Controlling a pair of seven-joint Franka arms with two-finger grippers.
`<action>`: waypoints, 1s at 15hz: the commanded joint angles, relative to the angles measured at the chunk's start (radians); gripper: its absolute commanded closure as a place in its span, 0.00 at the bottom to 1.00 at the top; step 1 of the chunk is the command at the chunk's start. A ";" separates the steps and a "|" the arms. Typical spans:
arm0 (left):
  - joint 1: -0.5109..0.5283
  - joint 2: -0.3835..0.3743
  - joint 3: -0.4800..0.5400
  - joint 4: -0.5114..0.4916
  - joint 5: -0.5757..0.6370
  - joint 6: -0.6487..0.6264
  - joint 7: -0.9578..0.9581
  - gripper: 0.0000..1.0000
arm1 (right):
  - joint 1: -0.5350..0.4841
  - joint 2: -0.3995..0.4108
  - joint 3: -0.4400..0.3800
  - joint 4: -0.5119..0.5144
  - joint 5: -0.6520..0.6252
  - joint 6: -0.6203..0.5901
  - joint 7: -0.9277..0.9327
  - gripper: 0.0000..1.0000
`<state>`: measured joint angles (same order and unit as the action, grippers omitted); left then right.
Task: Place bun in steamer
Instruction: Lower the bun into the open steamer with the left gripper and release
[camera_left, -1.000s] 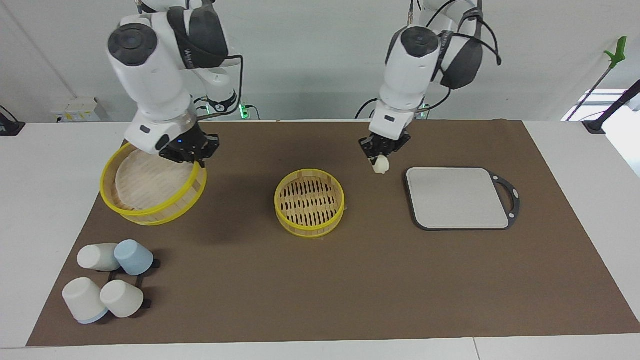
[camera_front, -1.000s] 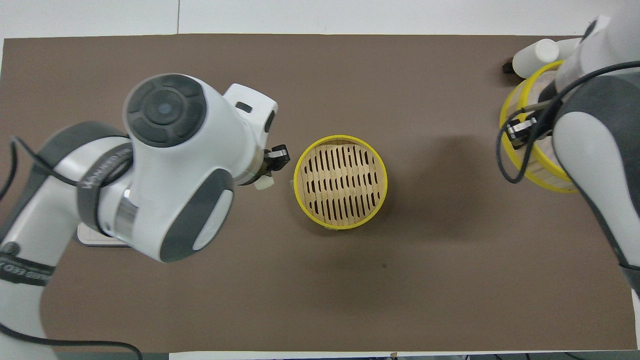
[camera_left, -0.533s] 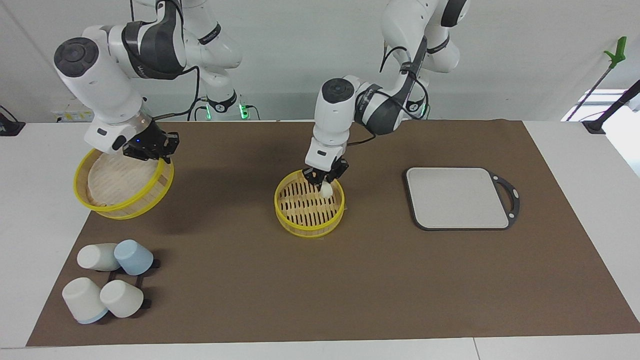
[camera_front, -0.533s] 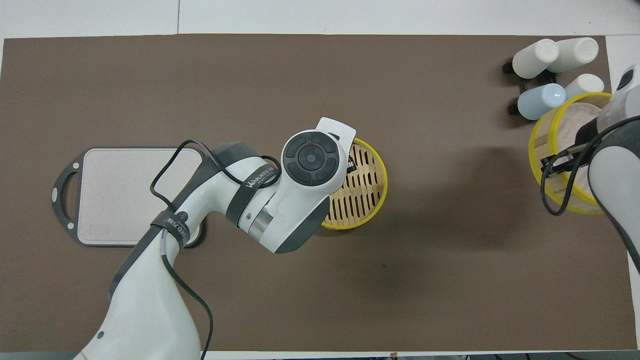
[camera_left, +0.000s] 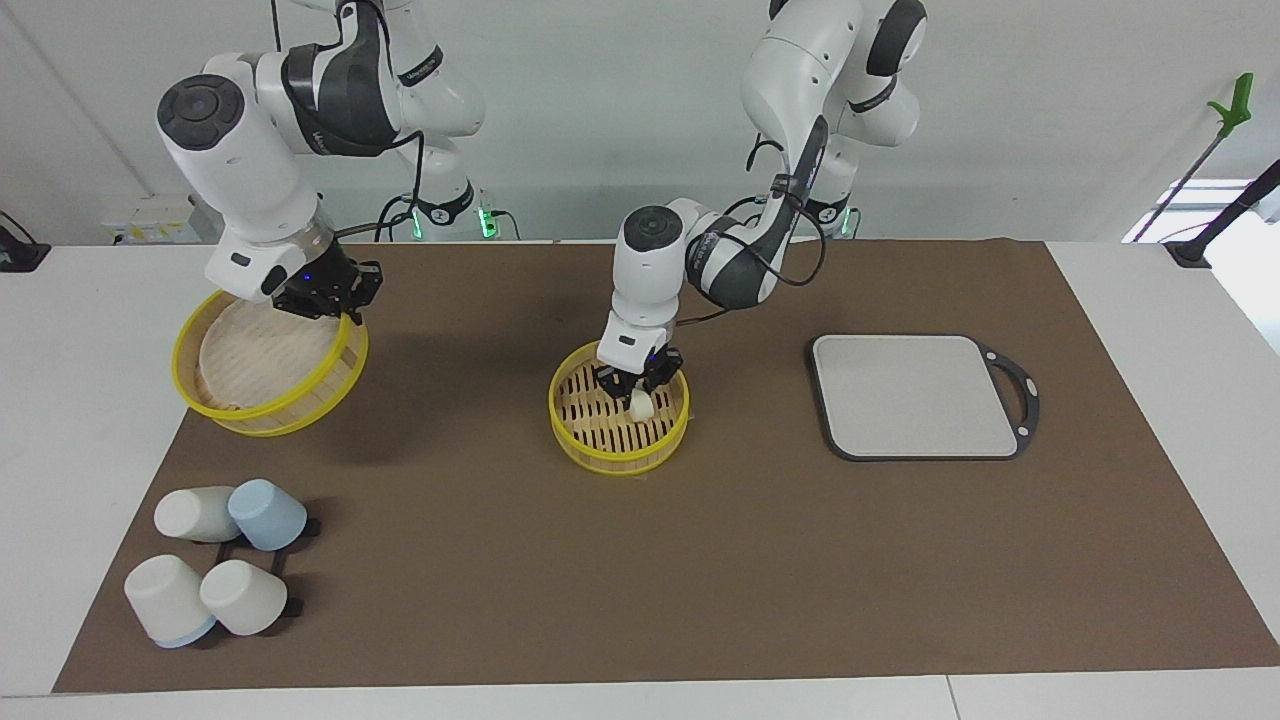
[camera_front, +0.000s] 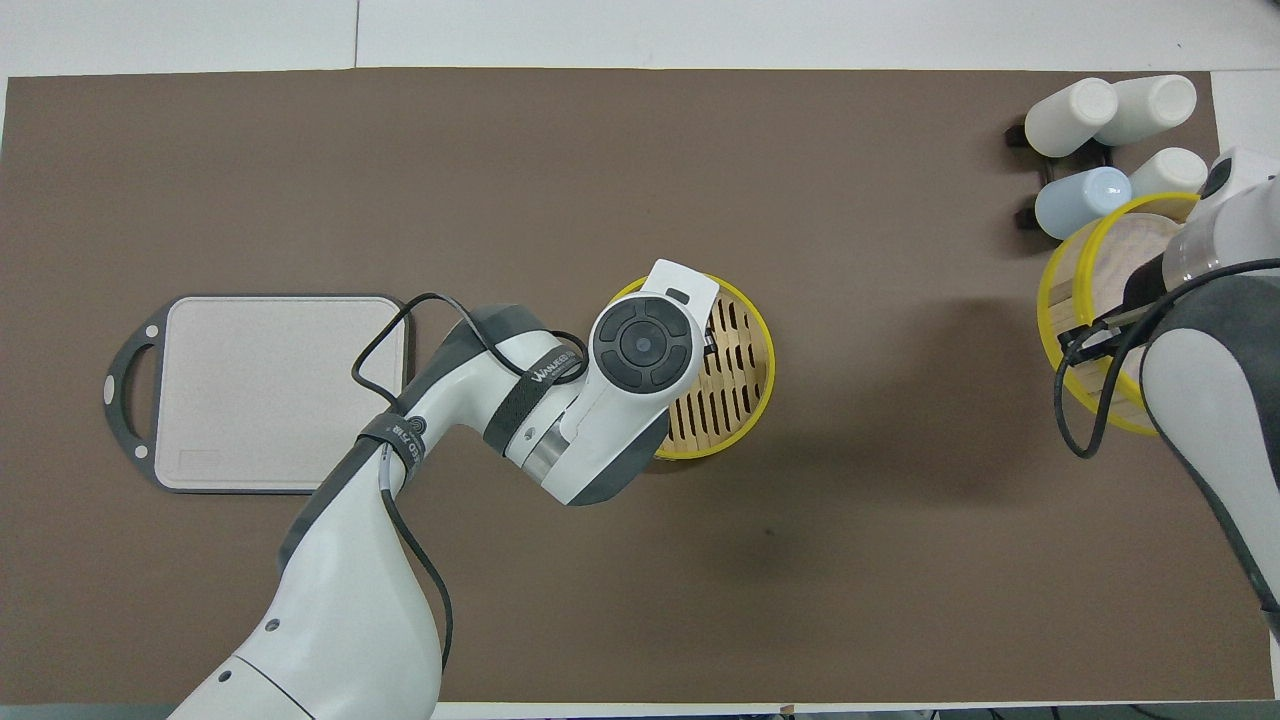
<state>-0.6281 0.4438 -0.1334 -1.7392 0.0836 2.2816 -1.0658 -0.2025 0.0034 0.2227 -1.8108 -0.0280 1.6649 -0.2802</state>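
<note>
Bun (camera_left: 641, 402), cream-white and small, is between the opening fingers of the left end effector (camera_left: 639, 384), low inside the steamer (camera_left: 619, 441) at the middle of the brown mat (camera_left: 700, 560) on the tabletop (camera_left: 1150, 290); from the facing view it seems at or just above the slatted floor, on the part of the basket toward the left arm's end, though actual contact cannot be told. From overhead the left arm's wrist covers much of the steamer and hides the bun altogether. Placement is the step in hand and looks nearly done: the fingers are already parting so the bun settles on the slats, then comes a straight lift clear of the yellow rim. The right end effector (camera_left: 328, 298) grips the rim of the steamer's lid tier (camera_left: 268, 372), holding it tilted in the air toward the right arm's end from the steamer, and waits. A grey board (camera_left: 915, 396) lies toward the left arm's end from the steamer, and upturned cups (camera_left: 215, 570) sit farther from the robots than the steamer, at the right arm's end.
</note>
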 joint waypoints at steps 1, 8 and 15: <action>-0.010 -0.039 0.018 -0.014 0.022 -0.036 -0.016 0.00 | -0.003 -0.054 0.004 -0.076 0.013 0.059 0.018 1.00; 0.197 -0.288 0.014 -0.008 -0.004 -0.347 0.159 0.00 | 0.133 -0.039 0.009 -0.042 0.013 0.093 0.221 1.00; 0.525 -0.460 0.023 -0.006 -0.051 -0.592 0.743 0.00 | 0.590 0.372 -0.003 0.405 -0.015 0.137 0.930 1.00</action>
<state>-0.1607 0.0309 -0.1034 -1.7223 0.0496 1.7365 -0.4414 0.3172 0.1752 0.2318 -1.6220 0.0010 1.8183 0.5293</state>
